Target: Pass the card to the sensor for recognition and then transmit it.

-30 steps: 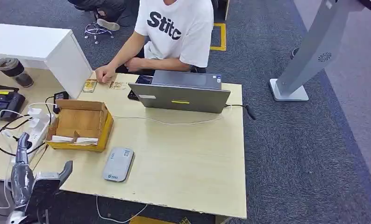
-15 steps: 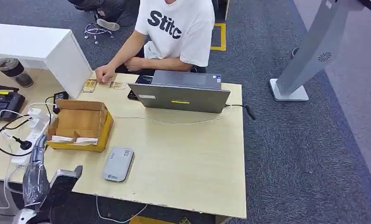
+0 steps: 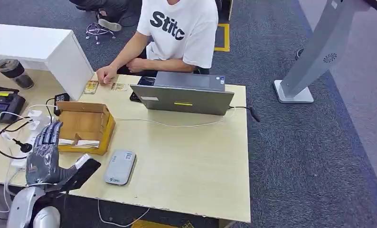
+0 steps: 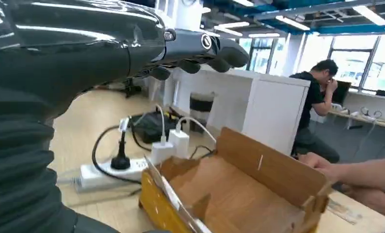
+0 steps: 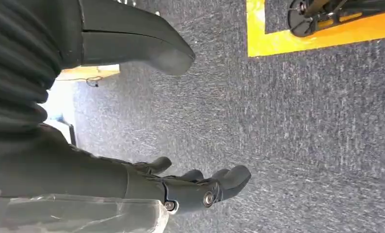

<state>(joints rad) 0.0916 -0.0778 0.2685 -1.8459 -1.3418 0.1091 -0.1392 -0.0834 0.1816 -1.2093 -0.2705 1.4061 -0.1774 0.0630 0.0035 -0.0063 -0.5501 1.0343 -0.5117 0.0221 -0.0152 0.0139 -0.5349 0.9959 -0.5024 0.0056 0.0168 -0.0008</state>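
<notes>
The robot's left hand [image 3: 46, 156] is raised over the near left corner of the pale wooden table [image 3: 186, 161], fingers spread and thumb stuck out to the right, holding nothing. It hovers just to the left of an open cardboard box [image 3: 82, 126] with yellow sides, its fingertips reaching over the box's near left corner. From the left wrist camera the same hand [image 4: 132, 48] hangs above the box [image 4: 239, 194], with nothing between the fingers.

Cards [image 3: 75, 141] stand as pale slips along the near wall of the box; I see none in either hand. Just to the right of the hand, near the table's front edge, lies the sensor [image 3: 120, 166], a flat grey card reader, lying apart from the box.

To the left of the box a white power strip [image 3: 32, 128] lies with black and white cables plugged in. On the far side of the table stands a grey laptop [image 3: 184, 95], and a person in a white T-shirt [image 3: 179, 28] sits behind it, one hand [image 3: 106, 74] resting on the table's far edge.

The right hand [image 5: 181, 184] hangs down over grey carpet [image 5: 297, 121], slack and unclenched, nothing in it.
</notes>
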